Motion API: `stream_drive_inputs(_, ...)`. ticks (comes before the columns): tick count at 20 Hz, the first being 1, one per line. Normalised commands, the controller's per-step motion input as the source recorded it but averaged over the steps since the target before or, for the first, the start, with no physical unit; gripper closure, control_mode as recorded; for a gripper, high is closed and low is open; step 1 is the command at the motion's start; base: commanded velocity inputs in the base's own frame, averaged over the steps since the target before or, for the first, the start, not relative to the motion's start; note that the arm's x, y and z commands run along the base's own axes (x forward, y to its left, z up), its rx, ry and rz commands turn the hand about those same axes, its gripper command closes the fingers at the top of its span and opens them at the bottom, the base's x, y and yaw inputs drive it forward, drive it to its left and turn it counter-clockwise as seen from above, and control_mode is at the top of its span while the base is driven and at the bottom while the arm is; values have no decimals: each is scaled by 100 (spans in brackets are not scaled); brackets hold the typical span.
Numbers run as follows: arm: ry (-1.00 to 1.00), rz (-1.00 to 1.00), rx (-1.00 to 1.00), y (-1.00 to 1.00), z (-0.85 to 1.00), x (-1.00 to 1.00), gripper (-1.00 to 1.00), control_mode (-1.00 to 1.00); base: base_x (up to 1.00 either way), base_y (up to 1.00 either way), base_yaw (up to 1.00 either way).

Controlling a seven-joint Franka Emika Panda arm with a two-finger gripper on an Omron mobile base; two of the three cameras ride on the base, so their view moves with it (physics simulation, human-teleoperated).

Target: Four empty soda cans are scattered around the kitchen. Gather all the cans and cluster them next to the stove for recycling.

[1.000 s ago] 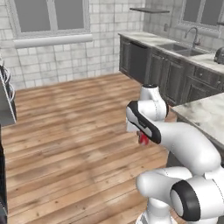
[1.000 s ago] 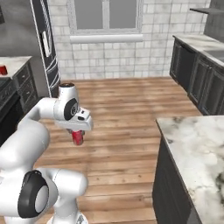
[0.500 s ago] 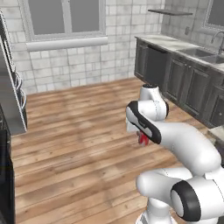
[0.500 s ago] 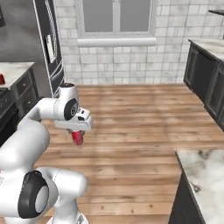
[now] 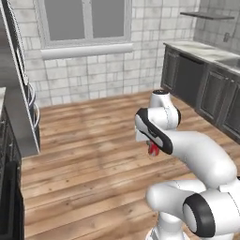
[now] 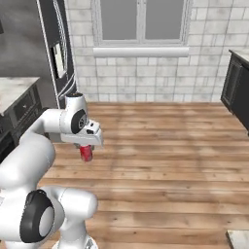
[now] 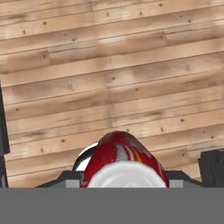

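Wood floor (image 6: 170,146) behind gripper (image 6: 86,153)-clamped, half-hidden red can (image 6: 86,153).

One red soda can (image 6: 86,153) is in view, hanging under the arm's one end effector (image 6: 86,156) above the wood floor (image 6: 170,146). There is one window (image 6: 142,20) in the tiled wall and one tall fridge (image 6: 56,53). Marble tables number three: one (image 6: 12,90) beside the fridge, one (image 5: 206,50) over the dark cabinets (image 5: 201,89), one just showing its corner at the bottom right.
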Motion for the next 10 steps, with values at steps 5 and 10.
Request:
stream_drive_inputs(5,0,0,0,0,0,0,100,100,96,36,12)
stream_drive_inputs(10,0,0,0,0,0,0,100,100,94,35,12)
